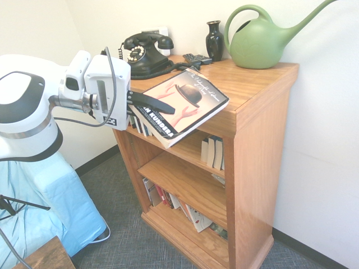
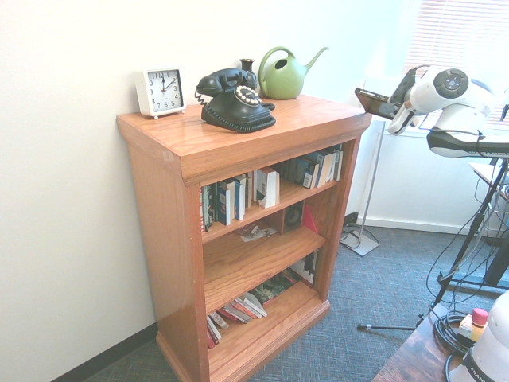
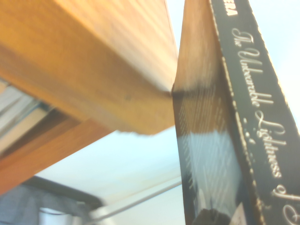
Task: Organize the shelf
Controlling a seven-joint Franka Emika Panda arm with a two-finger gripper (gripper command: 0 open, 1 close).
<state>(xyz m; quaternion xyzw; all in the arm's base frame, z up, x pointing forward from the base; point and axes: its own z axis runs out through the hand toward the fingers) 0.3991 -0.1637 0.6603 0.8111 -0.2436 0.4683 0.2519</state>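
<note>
In the first exterior view, a blue cloth (image 1: 53, 196) lies low at the left, cut off by the picture's edge, as is the white arm (image 1: 28, 106) above it. The fingers (image 1: 152, 103) are grasping a paperback (image 1: 188, 101), one dark finger lying across its cover. The paperback is tilted and juts out past the front edge of the shelf's top; whether it touches that edge is hard to make out. Its title runs out of the wrist view, so the last word is cut off there.

A black telephone (image 1: 147, 56) stands near the top's back edge, hiding most of a white clock (image 1: 159, 36); the second exterior view shows the clock's face whole. The shelf (image 1: 261, 157) itself stands against the wall, its three tiers partly hidden by the paperback and its own right side panel. Books (image 1: 212, 152) on the upper tier and books (image 1: 179, 206) on the lowest are partly covered; their titles are too small to read. Beside the remotes (image 1: 197, 59) is a dark vase (image 1: 214, 42), and near the top's back right corner sits a green watering can (image 1: 258, 45), its spout tip cut off.
</note>
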